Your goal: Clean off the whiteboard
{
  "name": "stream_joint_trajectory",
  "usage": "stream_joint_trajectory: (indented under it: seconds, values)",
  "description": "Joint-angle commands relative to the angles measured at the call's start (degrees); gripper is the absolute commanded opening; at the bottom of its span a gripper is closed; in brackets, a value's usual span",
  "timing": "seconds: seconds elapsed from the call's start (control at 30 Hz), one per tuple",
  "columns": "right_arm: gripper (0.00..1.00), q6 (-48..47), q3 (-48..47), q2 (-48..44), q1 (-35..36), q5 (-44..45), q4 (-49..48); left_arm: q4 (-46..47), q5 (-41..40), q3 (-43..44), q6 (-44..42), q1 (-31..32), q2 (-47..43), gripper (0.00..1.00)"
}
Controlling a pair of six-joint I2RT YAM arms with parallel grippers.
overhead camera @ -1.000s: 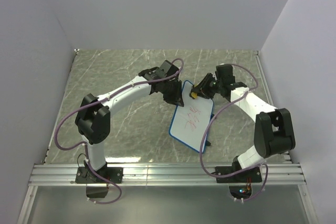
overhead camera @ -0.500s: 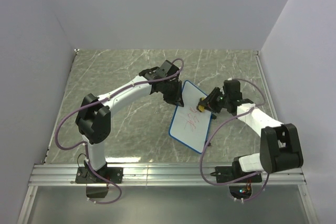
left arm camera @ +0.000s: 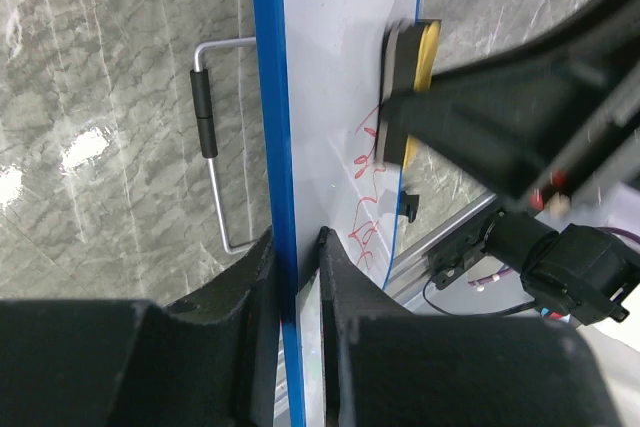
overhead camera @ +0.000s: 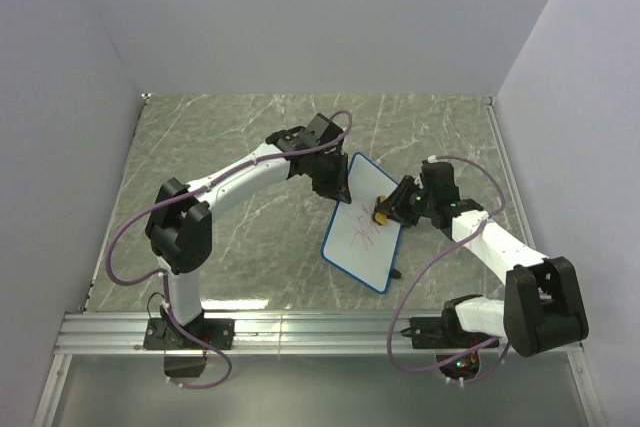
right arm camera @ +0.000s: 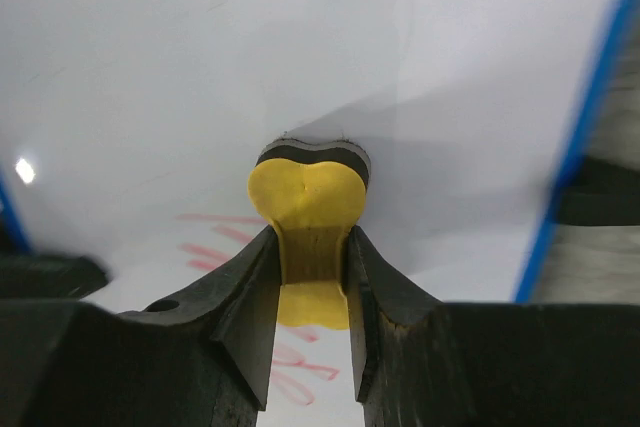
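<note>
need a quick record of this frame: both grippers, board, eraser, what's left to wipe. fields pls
left gripper: shut on the blue frame edge of the whiteboard
right gripper: shut on the yellow eraser
eraser contact: dark pad against the board face
red marks: present next to the eraser, not yet wiped
board near the far end: plain white
wire stand: behind the board, above the marble table
</note>
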State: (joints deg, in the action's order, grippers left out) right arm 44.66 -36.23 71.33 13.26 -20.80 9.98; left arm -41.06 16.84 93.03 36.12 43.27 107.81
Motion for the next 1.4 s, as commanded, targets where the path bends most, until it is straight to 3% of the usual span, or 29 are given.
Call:
stream_joint_trajectory:
  seconds: [0.0, 0.17, 0.4, 0.7, 0.97, 1.37]
  values:
    - [0.00, 0.51, -4.71, -0.76, 4.76, -4.33, 0.48, -1.74, -3.22, -0.05, -3.77, 2.09, 3.37, 0.00]
    - [0.00, 1.91, -11.74, 1.52, 9.41, -4.08, 0.13, -1.92, -3.57, -0.05, -3.51, 2.52, 3.46, 0.00]
    - [0.00, 1.74, -15.19, 5.40, 10.65, -3.46, 0.57, -2.09, -3.92, -0.22, -3.16, 2.96, 3.02, 0.00]
    - [0.00, -2.65, -4.39, 4.26, 10.12, 2.33, 2.77, -2.36, -4.45, -0.49, -3.16, 2.96, 2.67, 0.00]
    - [0.00, -6.34, 6.42, -0.84, 3.36, 2.96, 4.70, -2.18, -4.27, -0.66, -3.34, 2.96, 2.93, 0.00]
    - [0.00, -8.54, 4.59, -4.97, 3.09, 0.23, 8.13, -2.18, -3.66, 0.83, -3.51, 2.96, 4.25, 0.00]
